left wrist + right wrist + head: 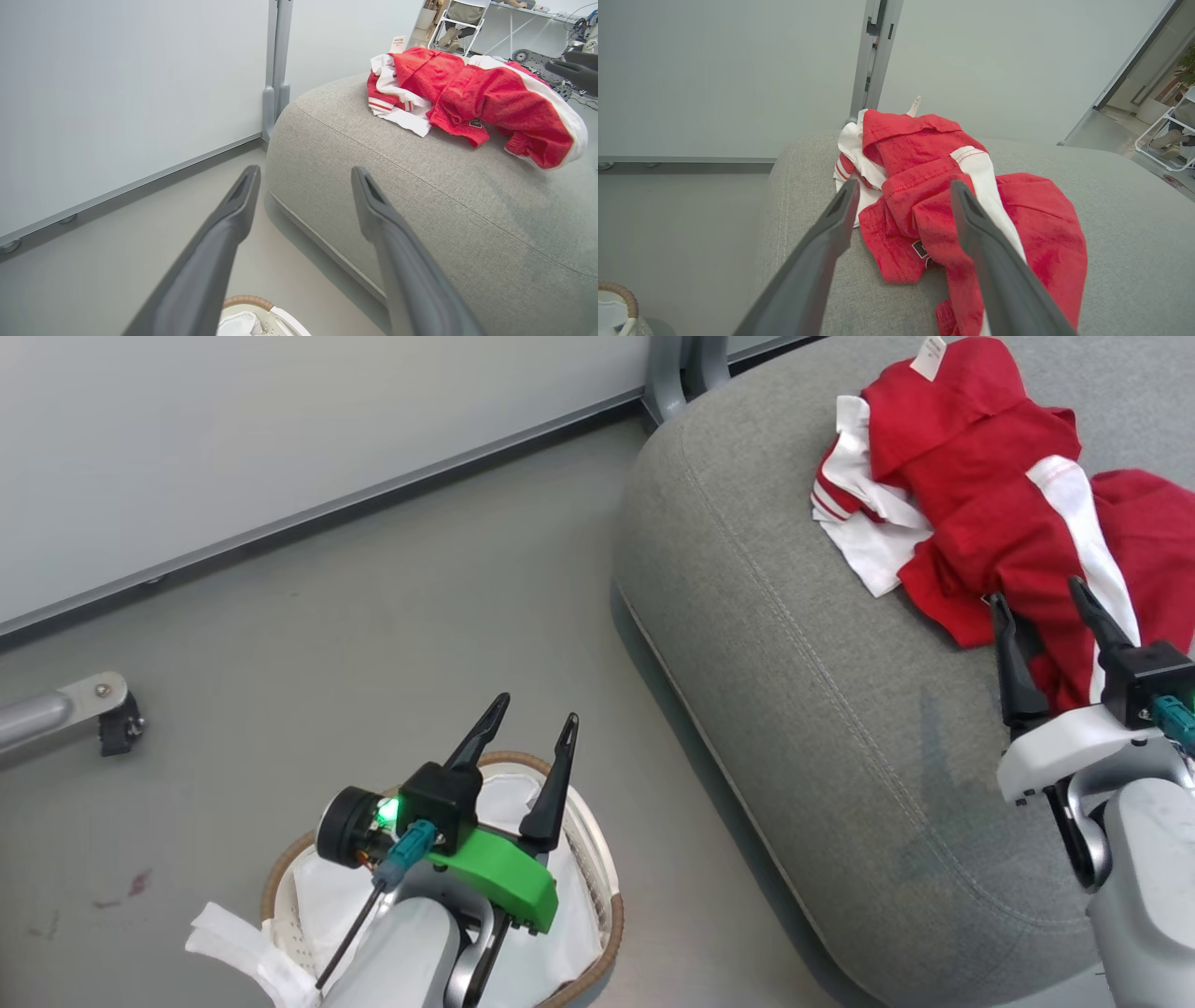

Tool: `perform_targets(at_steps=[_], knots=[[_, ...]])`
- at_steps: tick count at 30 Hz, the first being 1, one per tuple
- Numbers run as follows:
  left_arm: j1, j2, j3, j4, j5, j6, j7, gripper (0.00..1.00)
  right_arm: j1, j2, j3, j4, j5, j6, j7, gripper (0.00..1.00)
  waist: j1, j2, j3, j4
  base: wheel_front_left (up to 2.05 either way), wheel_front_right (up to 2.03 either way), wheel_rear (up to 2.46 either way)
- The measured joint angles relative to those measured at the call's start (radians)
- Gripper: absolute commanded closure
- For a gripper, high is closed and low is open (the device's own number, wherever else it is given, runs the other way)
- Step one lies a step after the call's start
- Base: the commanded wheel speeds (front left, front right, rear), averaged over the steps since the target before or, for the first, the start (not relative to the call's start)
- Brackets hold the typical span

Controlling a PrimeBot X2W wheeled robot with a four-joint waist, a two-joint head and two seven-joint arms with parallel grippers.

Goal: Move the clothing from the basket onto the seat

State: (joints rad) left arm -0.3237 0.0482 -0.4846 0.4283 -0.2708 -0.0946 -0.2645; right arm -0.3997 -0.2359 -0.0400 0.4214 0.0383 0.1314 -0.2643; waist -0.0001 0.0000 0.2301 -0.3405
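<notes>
We see the red and white clothing lying in a bunched heap on the big grey seat, near its far corner, with a small white tag sticking up at the back; so we think the main job is done, or very nearly done. The basket sits on the floor, down beside the seat and well apart from the clothes; inside it we can see the white liner and nothing red; our left arm covers part of the inside, so we cannot be sure that no small piece hides under there; a look into that hidden part may be all that is left to do. Our right gripper is over the seat at the near edge of the red heap; its two dark fingers are spread wide and nothing is pinched between them; from the right wrist view the cloth lies just past the tips and between them; we cannot tell if a tip brushes the cloth or hangs a little above it. Our left gripper hangs over the basket with its fingers spread wide too; it holds nothing and touches nothing that we can see; from the left wrist view its fingers point out past the tan rim toward the floor and the side of the seat.
</notes>
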Motion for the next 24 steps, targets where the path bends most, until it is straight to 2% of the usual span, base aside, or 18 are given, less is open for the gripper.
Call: perform_targets(at_steps=[8,14,24], knots=[[0.035,0.0,0.095,-0.021,0.0,0.055,0.0,0.0,0.005,0.074,0.074,-0.047,0.033,0.0,0.0,0.0,0.0,0.0,-0.037,0.084,0.0,0.0,0.0],[0.068,0.0,0.203,-0.035,0.011,0.095,0.0,0.0,0.026,0.129,0.1,-0.053,0.041,0.0,0.0,0.0,0.0,0.0,-0.054,0.158,0.0,0.0,0.0],[0.144,0.001,0.356,-0.032,0.032,0.112,0.0,0.0,0.088,0.17,0.089,-0.049,0.037,0.0,0.0,0.0,0.0,0.0,-0.082,0.26,0.0,0.0,0.0]])
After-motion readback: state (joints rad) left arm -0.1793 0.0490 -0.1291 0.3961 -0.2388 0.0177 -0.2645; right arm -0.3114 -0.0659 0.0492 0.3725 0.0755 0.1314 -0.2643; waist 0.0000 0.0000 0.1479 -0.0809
